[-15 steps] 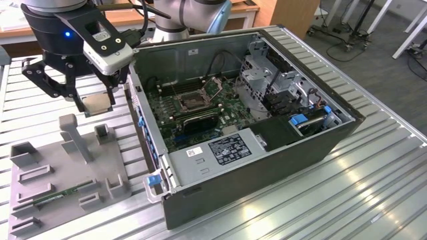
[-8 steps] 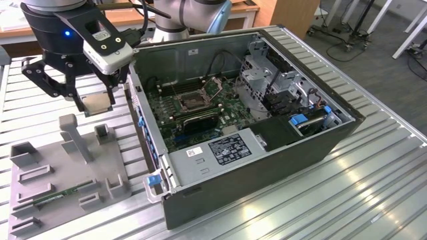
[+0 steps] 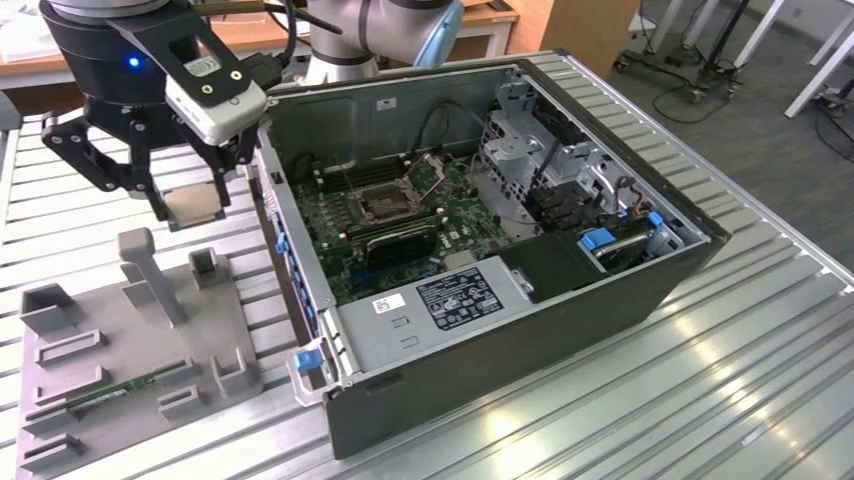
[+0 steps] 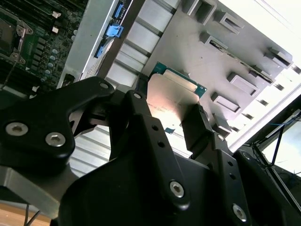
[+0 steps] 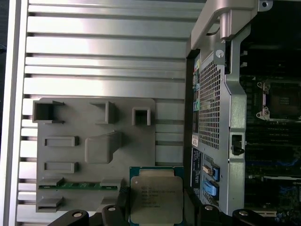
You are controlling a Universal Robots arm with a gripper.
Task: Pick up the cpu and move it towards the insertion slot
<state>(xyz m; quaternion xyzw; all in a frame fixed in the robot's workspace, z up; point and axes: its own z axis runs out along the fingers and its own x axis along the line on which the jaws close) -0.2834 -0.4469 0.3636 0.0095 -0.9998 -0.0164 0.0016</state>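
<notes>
Gripper point(image 3: 196, 212) is clenched on the cpu point(image 3: 195, 205), fingers pinching two opposite edges so the flat metal lid stays exposed and level, likely so it can go down square into a socket. In the exterior view it hangs clear above the grey fixture tray point(image 3: 100, 390), just outside the open computer case point(image 3: 534, 330), at about 9 o'clock from the insertion slot point(image 3: 390, 200). The slot sits on the motherboard deep inside the case, well apart from the chip, so I'd judge the pick done and the carry barely begun. Case lies on its side with the panel off, which gives the arm top-down access to the board. The tray looks made to park parts at known spots: the memory stick point(image 3: 127, 385) stands on its long edge in a groove near its 6 o'clock edge. View differences: the first wrist view shows the cpu point(image 5: 156, 195) lid face-on, with tray pockets, memory stick point(image 5: 77, 185) and the insertion slot point(image 5: 282, 100) in one shot, so the lateral offset reads directly. The second wrist view looks along the black finger links and shows the cpu point(image 4: 171, 96) seated between the fingers point(image 4: 195, 127), green rim visible, confirming the grip. The exterior view gives height above the tray and the case wall in between.
</notes>
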